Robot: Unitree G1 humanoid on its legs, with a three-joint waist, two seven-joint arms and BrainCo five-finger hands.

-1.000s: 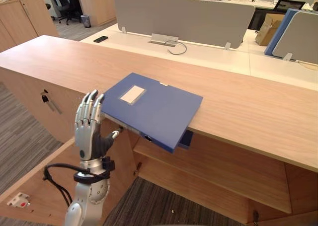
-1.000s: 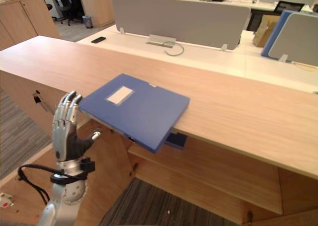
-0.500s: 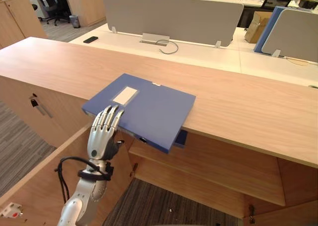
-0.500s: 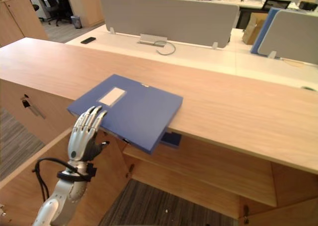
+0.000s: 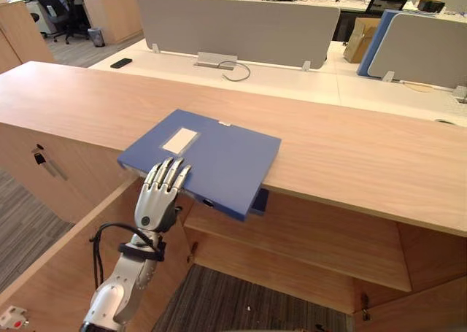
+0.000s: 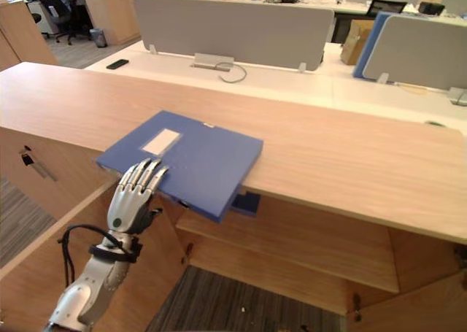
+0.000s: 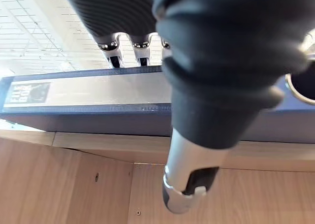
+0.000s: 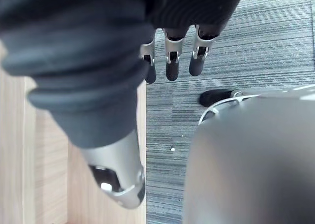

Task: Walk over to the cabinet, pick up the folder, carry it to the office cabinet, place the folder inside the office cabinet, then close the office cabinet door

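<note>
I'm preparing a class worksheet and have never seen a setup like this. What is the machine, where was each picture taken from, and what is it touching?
This is a two-legged humanoid robot with silver-fingered hands. The two wide pictures come from a pair of cameras on its head, looking down. The two close ones come from cameras on its wrists. A blue folder lies on a wooden cabinet top, one corner jutting past the front edge. The left hand lays straight fingers on the folder's near edge and does not grip it yet. Below, the door stands open. The right hand hangs relaxed over grey carpet, holding nothing.
</note>
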